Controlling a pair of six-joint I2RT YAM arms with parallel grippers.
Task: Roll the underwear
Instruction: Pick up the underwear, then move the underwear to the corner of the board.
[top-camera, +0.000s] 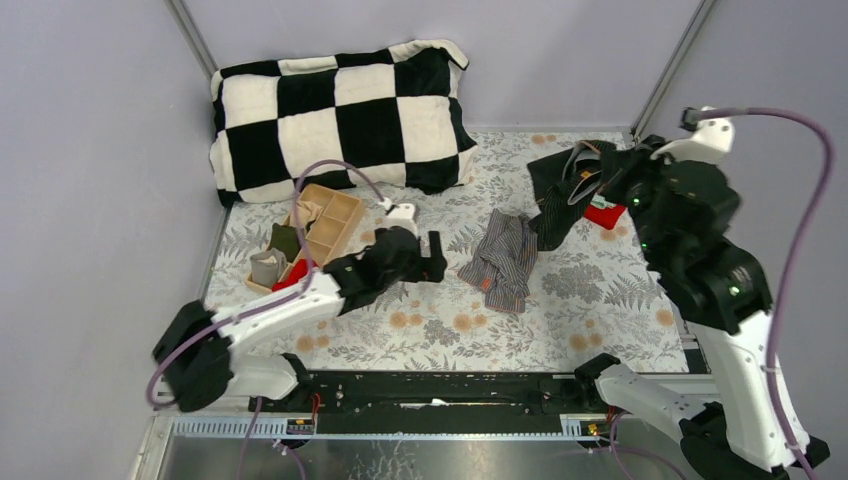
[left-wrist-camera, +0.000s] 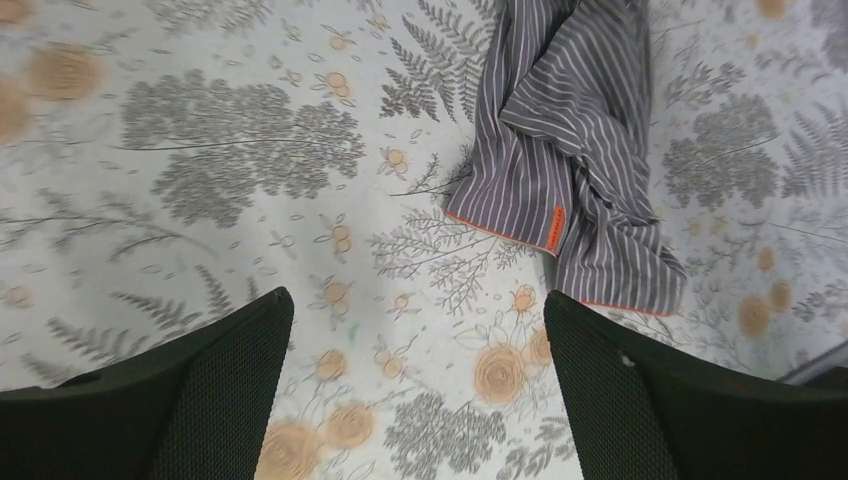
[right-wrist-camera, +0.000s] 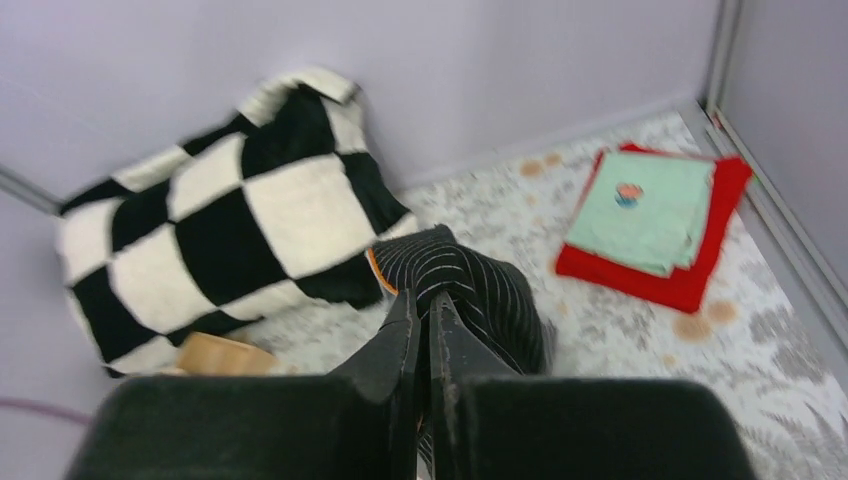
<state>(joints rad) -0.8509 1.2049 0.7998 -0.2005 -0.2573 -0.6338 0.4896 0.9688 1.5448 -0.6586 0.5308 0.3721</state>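
The right gripper (right-wrist-camera: 422, 300) is clenched on the black pinstriped boxers (right-wrist-camera: 485, 285). The left gripper (left-wrist-camera: 418, 308) gapes wide, grey striped boxers (left-wrist-camera: 570, 130) lying just ahead on the worktop (left-wrist-camera: 200, 150).

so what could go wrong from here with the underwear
The right claw is shut on a small fold of the black pinstriped cloth boxer shorts, so they may slip free. Their loose end trails beside the bright red folded cloth and could drag it. The grey striped boxer shorts lie crumpled ahead of the open left claw, so a roll started now would likely be lumpy.
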